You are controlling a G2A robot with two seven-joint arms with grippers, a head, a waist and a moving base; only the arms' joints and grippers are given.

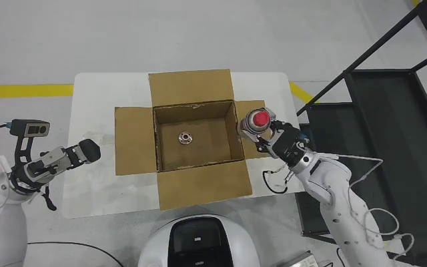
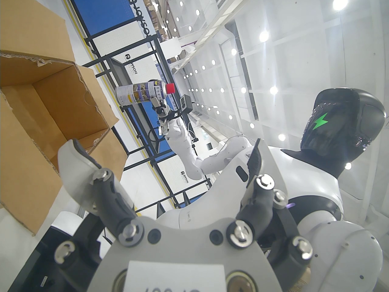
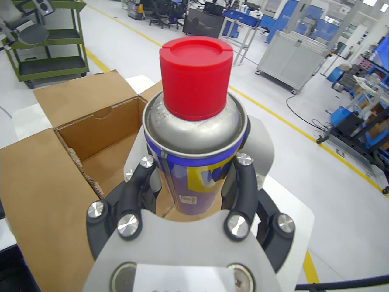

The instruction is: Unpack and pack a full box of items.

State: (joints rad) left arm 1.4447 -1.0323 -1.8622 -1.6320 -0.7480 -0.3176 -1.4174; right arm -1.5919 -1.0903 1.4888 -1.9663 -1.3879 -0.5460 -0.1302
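Right claw (image 1: 267,133) grips the red-capped spray can (image 1: 259,121), cap up, over the box (image 1: 200,152)'s right flap. A small metal fitting (image 1: 185,138) lies inside the box. Left claw (image 2: 165,153) gapes wide, left of the box. Packing, likely; next, set it in the box, upright.

Upright red-capped can (image 1: 259,120) over box flap (image 1: 246,107)

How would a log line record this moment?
right gripper: shut on spray can | left gripper: open | box: one small part inside
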